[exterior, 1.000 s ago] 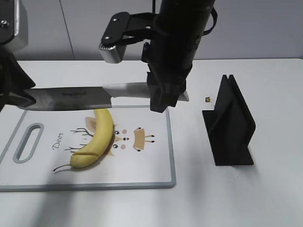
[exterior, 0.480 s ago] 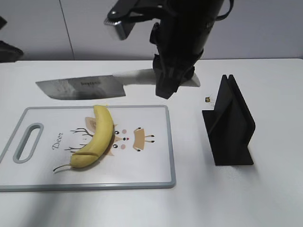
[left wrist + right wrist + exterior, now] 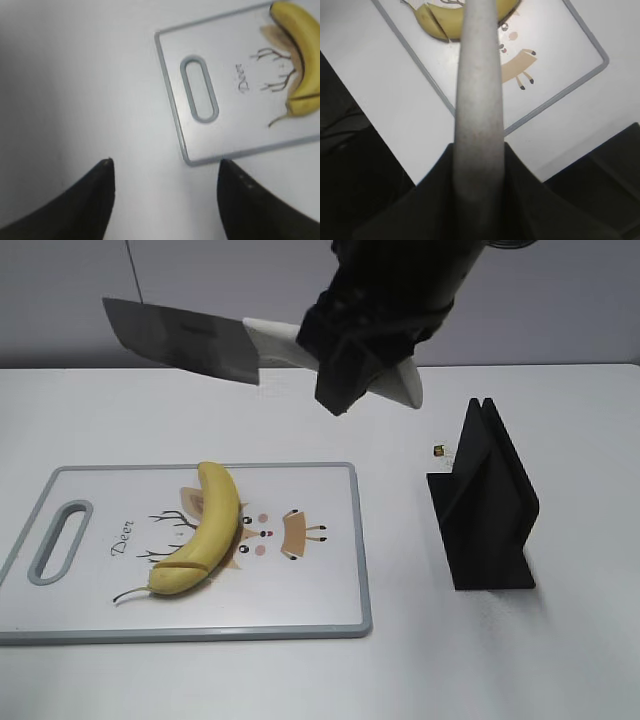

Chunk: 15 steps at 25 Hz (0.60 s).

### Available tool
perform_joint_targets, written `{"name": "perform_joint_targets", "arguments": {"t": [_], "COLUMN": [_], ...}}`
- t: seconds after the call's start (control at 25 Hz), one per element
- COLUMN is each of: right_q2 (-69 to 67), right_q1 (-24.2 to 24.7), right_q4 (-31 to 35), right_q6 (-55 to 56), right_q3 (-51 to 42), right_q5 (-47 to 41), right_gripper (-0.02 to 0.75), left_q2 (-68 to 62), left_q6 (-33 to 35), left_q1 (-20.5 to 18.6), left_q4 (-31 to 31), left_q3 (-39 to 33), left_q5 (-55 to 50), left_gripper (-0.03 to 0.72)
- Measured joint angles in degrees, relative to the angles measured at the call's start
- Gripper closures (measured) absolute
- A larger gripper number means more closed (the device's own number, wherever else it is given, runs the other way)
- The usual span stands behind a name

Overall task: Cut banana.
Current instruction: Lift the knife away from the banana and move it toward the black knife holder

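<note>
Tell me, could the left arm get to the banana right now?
Probably yes. The left gripper hangs open off the board's handle end, and nothing lies between it and the banana; the knife is raised well above.

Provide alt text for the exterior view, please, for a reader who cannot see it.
The right gripper holds a knife by its white handle above a cutting board, where a banana lies cut near its stem. A black stand sits right.

The right gripper point(image 3: 345, 380) holds the knife point(image 3: 185, 338) high above the table point(image 3: 560, 660), clear of the cutting board point(image 3: 310, 590) and banana point(image 3: 205, 530). The black stand point(image 3: 485, 505) is off the board's right side. The left gripper point(image 3: 162, 200) (fingers apart) hangs over bare table beside the board's handle end.
</note>
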<state>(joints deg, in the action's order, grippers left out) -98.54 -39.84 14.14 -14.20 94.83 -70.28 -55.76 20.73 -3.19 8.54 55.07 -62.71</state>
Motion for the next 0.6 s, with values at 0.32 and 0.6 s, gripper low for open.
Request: {"name": "perform_joint_targets", "arguments": {"t": [0.32,0.6], "right_q2": [7.0,17.1], "right_q1": [0.0,0.0], "right_q4": [0.0,-12.0], "right_q6": [11.7,27.8], "right_q3": [-9.7,-21.5], "right_q5": [2.5,10.7], "right_gripper": [0.577,0.577], "left_q2": [15.2,32.9], "left_q6": [-8.3,-10.6], "left_q1": [-0.4,-0.4], "left_q4": [-2.0,-2.5], "left_q3": [-9.9,-16.4], "left_q5": [-3.5,-4.4], "left_gripper": [0.099,0.100]}}
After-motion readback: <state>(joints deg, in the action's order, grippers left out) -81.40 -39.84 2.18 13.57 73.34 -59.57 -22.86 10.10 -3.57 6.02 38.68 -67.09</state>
